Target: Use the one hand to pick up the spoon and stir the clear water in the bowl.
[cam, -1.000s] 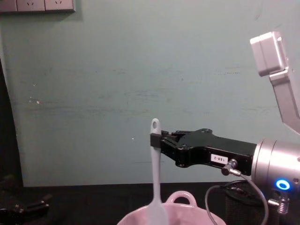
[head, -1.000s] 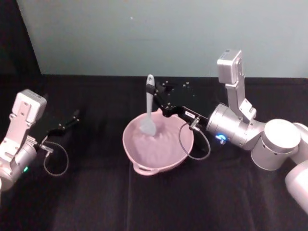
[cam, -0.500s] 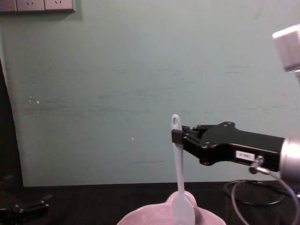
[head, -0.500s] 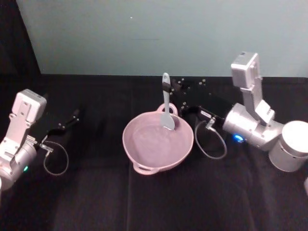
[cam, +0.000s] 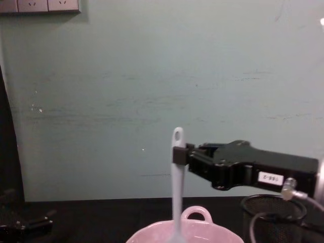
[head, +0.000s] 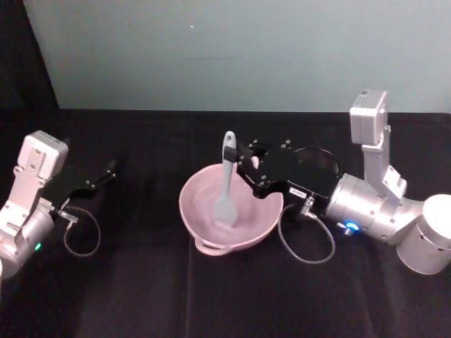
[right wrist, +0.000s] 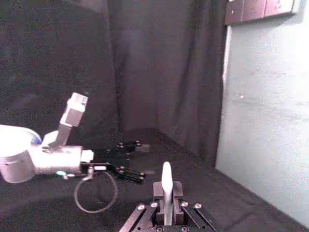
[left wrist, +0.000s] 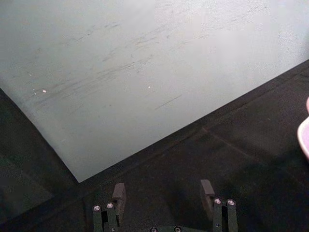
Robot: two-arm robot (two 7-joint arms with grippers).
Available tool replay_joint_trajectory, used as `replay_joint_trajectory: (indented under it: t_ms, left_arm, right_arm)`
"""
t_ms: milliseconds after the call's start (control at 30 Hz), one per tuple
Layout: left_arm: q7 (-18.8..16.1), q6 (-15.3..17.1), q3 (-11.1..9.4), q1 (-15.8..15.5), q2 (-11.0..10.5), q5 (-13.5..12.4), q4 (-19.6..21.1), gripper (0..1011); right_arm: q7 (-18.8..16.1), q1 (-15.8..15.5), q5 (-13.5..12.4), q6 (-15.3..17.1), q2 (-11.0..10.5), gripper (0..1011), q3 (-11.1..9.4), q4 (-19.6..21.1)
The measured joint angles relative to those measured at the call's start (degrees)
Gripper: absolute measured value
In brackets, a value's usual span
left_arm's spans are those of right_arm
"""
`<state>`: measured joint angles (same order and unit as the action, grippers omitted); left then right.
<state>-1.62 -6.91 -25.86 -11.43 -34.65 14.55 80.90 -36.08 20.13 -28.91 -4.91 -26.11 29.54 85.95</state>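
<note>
Across the black-clothed table (head: 211, 296), backed by a pale teal wall (cam: 126, 76), the right arm reaches in from the right side, and its black right gripper (head: 238, 156) is clamped on the upper handle of the white plastic spoon (head: 226, 184). Near the middle of the table sits the pink bowl (head: 246, 225). The spoon stands nearly upright in it, scoop down inside and the handle's hole above the fingers. From the chest camera the gripper shows side-on, and a small white label (cam: 270, 178) on its body carries dark digits too small to read surely. That view also shows the bowl's loop handle (cam: 196, 212) on the far rim, a black wire-mesh cup (cam: 268, 217) below the gripper's body, and white wall sockets (cam: 40, 5) at the upper left corner. The right wrist camera shows the spoon's handle pinched between the two fingers, with the other arm farther off. At the table's left side the left gripper (head: 109, 169) lies parked, well apart from the bowl; its own wrist camera shows its fingers (left wrist: 118, 193) spread wide around nothing, with the bowl's pink edge (left wrist: 305, 135) at the border.
</note>
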Motion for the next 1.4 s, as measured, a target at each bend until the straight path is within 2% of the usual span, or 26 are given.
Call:
replay_joint_trajectory:
  t_ms: [200,367,467,667,800,900,1033,1200,1300,1400]
  left_arm:
    - [0.0,0.0,0.0,0.0,0.0,0.0,0.0,1011]
    - [0.0,0.0,0.0,0.0,0.0,0.0,0.0,1011]
    - [0.0,0.0,0.0,0.0,0.0,0.0,0.0,1011]
    - [0.0,0.0,0.0,0.0,0.0,0.0,0.0,1011]
    - [0.0,0.0,0.0,0.0,0.0,0.0,0.0,1011]
    - [0.0,0.0,0.0,0.0,0.0,0.0,0.0,1011]
    - [0.0,0.0,0.0,0.0,0.0,0.0,0.0,1011]
    - [0.0,0.0,0.0,0.0,0.0,0.0,0.0,1011]
    - [0.0,0.0,0.0,0.0,0.0,0.0,0.0,1011]
    - [0.0,0.0,0.0,0.0,0.0,0.0,0.0,1011]
  right_arm:
    - [-1.06,1.82,-1.54,0.54,2.93,109,1.13,-3.56]
    - [-0.34,3.46,-1.42,-1.16,5.49,109,1.31,-7.06]
    - [1.62,4.26,0.28,-3.14,6.9,109,1.16,-8.94]
    - [6.74,5.08,6.43,-7.86,8.39,109,0.13,-12.29]
    - [8.78,4.92,8.94,-9.0,8.27,109,-0.56,-12.84]
    - [9.57,4.48,9.9,-9.26,7.79,109,-1.13,-12.58]
    - [10.05,2.96,10.67,-8.65,6.1,109,-2.5,-9.95]
    - [8.86,0.58,9.82,-6.25,3.85,109,-3.87,-5.55]
    - [7.02,-2.08,7.77,-4.02,2.12,109,-5.08,-1.44]
    - [5.86,-3.59,6.27,-2.89,1.41,109,-5.44,0.56]
